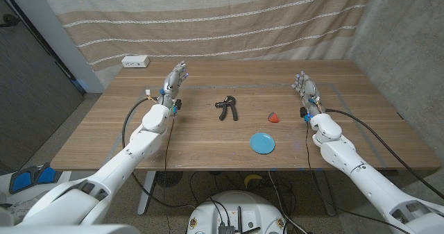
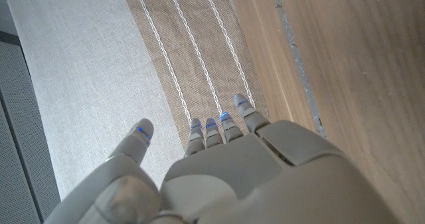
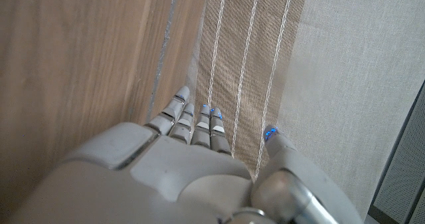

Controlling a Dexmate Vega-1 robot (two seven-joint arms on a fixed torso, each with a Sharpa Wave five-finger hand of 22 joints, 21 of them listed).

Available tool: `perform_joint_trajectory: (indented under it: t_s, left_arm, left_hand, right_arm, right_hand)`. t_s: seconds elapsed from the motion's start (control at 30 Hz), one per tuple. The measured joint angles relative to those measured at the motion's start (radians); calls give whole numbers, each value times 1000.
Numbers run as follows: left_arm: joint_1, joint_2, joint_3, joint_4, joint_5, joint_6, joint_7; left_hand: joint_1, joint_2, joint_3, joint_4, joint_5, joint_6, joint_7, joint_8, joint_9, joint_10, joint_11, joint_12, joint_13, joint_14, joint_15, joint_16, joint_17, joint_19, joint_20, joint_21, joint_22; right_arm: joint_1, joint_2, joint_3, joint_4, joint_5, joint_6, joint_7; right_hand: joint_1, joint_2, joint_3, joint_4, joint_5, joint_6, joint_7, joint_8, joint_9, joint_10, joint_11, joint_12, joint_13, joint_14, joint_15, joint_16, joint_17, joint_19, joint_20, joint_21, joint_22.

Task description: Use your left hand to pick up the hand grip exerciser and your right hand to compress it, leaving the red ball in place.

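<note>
Hand grip exerciser (image 1: 226, 108) lay untouched at the table's middle, handles pointing toward six o'clock. Working outward: the left hand (image 1: 173, 82) stood unclenched, fingers apart and holding nothing, with the exerciser well off at its three o'clock; the right hand (image 1: 306, 90) was likewise released and held nothing, over at the exerciser's three o'clock. The red ball (image 1: 273, 117) sat near the exerciser at four o'clock, the blue plate (image 1: 262, 143) beyond it toward five. The likely trouble: the right hand's reach toward the exerciser would pass close by the ball and could nudge it rolling. The left hand might also skid the low-lying exerciser across the wooden table (image 1: 104, 137).
</note>
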Motion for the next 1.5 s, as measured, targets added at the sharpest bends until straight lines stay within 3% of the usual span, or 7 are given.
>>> perform_joint_trajectory:
  t_s: [0.1,0.27,0.43,1.0,1.5]
  left_arm:
    - [-16,28,18,-26,30,16,13]
    - [-33,53,37,-49,66,34,27]
    - [-61,87,63,-79,174,94,51]
    - [-140,146,132,-130,349,169,54]
    - [-170,185,165,-190,481,209,37]
  left_hand:
    - [14,6,3,-20,-4,15,1,0,0,12,-4,0,0,17,3,0,0,11,6,0,0]
    - [20,11,6,-31,-4,26,1,0,0,26,-7,0,5,34,-3,0,0,22,6,4,5]
    - [25,16,7,-40,-4,37,1,0,0,33,-8,0,5,48,-2,7,0,31,8,4,5]
    - [35,15,5,-50,-8,42,-4,0,0,40,-15,0,5,58,-13,7,0,40,9,8,5]
    - [44,16,4,-60,-8,51,-13,0,5,47,-22,0,5,69,-24,7,0,51,9,8,4]
  right_arm:
    - [-3,0,1,-4,-5,2,-11]
    - [-13,0,3,-17,-12,4,-22]
    - [-20,-1,3,-29,-20,5,-34]
    - [-35,2,5,-46,-37,17,-56]
    - [-40,10,4,-43,-44,36,-56]
  right_hand:
    - [0,0,-3,-3,0,5,-5,0,0,0,0,0,0,0,0,0,0,0,0,0,0]
    - [0,0,0,-8,0,9,-1,0,0,1,1,0,0,5,6,0,0,5,5,0,0]
    - [9,9,3,-17,-4,16,-1,0,0,9,2,0,0,5,5,0,-5,5,5,-7,0]
    - [24,8,10,-37,-4,26,2,0,0,20,9,0,3,12,12,7,-9,27,13,-12,0]
    - [24,8,6,-41,-4,32,8,0,2,23,6,0,2,20,16,7,-9,27,13,-19,0]
